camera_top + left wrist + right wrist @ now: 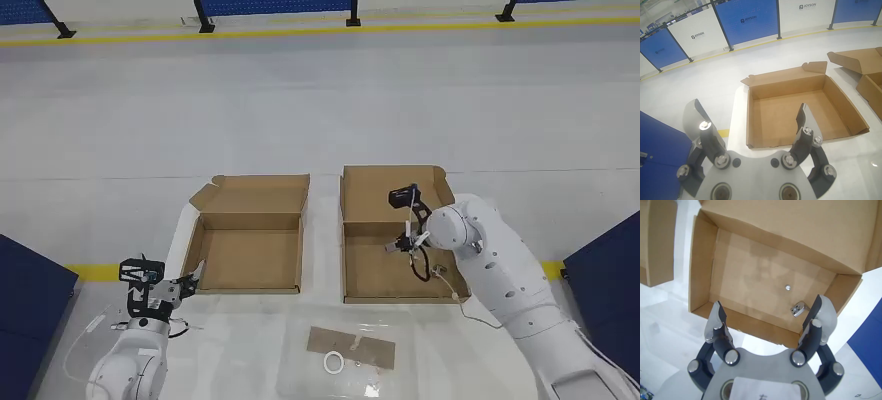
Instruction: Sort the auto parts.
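**Auto parts, sorted lot.** One metal bracket [797,309], a silver block with drilled holes, lies on the floor of the right box [702,266] close to a corner. One small bolt [787,287] sits apart from it, nearer the middle of the floor.

**Right gripper** [768,300]. It hangs above the right box [375,275], fingers spread wide, holding nothing and touching nothing. The dark pad of one finger [813,308] shows just beside the bracket, above it and with no contact visible.

**Left box** [250,260]. Open brown carton with its lid flap folded back, at 9 o'clock of the right box, with a narrow strip of table between them.

**Left gripper** [749,102]. Fingers wide apart and holding nothing. It hovers at about 8 o'clock of the left box [791,113], outside its near corner [185,285].

**Unsorted lot.** A clear plastic bin [400,380] lies at 6 o'clock of the gap between the cartons. In it are a white ring [333,363] and a flat cardboard piece [351,346], the ring touching the piece's near edge.

**Surface.** White table [320,310].
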`<action>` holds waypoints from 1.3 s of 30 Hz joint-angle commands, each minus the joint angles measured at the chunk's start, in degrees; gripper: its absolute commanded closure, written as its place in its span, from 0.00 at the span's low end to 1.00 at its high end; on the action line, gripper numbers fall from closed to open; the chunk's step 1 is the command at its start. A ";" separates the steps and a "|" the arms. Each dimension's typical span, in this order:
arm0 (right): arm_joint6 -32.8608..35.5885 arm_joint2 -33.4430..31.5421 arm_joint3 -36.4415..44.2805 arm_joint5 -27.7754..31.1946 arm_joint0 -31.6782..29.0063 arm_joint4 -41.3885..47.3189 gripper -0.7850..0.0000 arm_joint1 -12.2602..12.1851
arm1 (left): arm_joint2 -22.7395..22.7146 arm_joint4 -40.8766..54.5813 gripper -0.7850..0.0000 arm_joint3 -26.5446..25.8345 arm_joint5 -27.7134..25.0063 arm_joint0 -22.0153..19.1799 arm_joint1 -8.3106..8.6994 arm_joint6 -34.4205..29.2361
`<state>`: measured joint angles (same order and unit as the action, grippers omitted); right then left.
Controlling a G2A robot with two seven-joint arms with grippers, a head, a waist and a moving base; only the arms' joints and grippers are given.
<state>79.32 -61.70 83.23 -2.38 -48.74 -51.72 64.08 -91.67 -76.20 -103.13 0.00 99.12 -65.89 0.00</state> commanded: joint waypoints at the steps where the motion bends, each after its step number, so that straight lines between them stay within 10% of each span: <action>1: 3.82 -1.92 4.12 4.12 -1.52 1.62 0.00 -0.72 | 0.00 0.00 0.00 0.00 0.00 0.00 0.00 0.00; 18: 8.68 -3.43 13.06 14.97 -4.91 8.55 0.00 -1.79 | 0.00 0.00 0.00 0.00 0.00 0.00 0.00 0.00; 39: 8.68 20.96 22.86 17.37 3.68 21.61 0.00 -7.59 | 0.00 0.00 0.00 0.00 0.00 0.00 0.00 0.00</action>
<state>88.00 -40.63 106.09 14.97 -45.00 -30.05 56.47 -91.67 -76.20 -103.13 0.00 99.12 -65.89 0.00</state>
